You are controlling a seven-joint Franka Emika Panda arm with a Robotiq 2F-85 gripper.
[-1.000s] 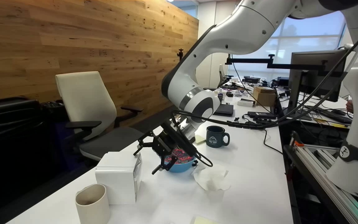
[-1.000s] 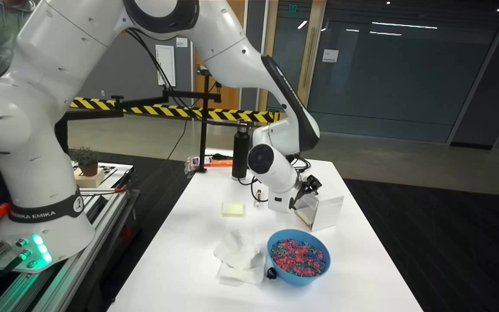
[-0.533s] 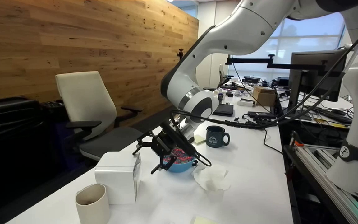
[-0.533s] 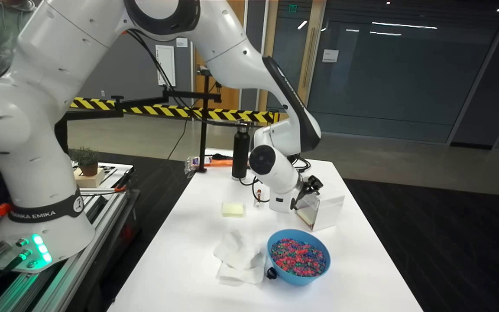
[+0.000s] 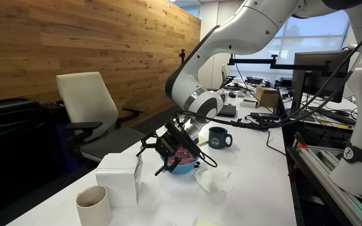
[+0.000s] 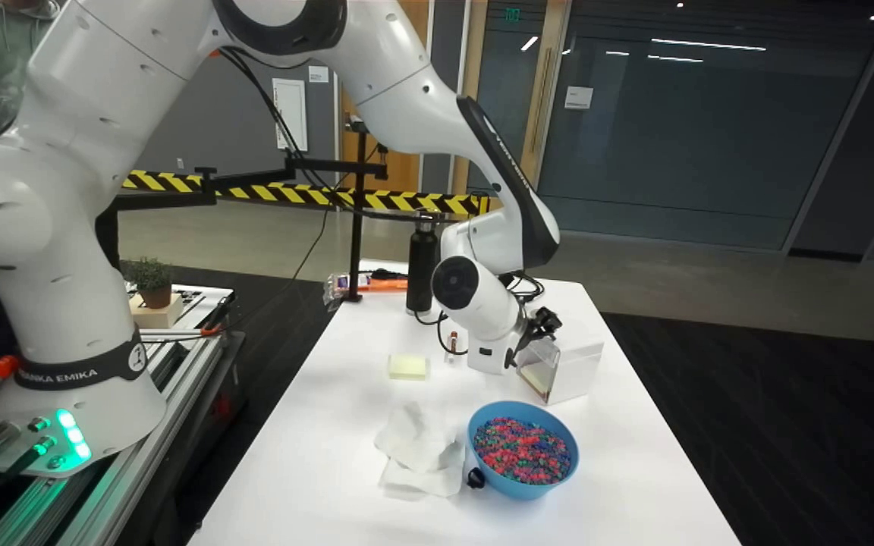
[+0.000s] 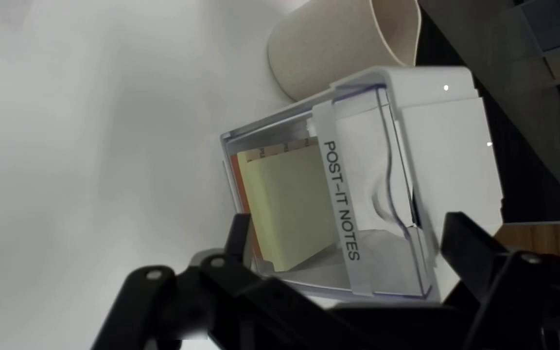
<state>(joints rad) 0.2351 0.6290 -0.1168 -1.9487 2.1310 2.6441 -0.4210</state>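
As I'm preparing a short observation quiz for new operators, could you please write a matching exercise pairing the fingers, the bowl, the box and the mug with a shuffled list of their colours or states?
Column one:
1. Fingers
2. Bowl
3. Box
4. Mug

Column two:
A. Dark, standing upright
B. Spread apart
C. White, marked POST-IT NOTES
D. Blue, holding many small multicoloured pieces

Right pairs: 1-B, 2-D, 3-C, 4-A.

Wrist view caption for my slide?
Open tool facing a white box labelled POST-IT NOTES, yellow notes inside, beige cup beside it.
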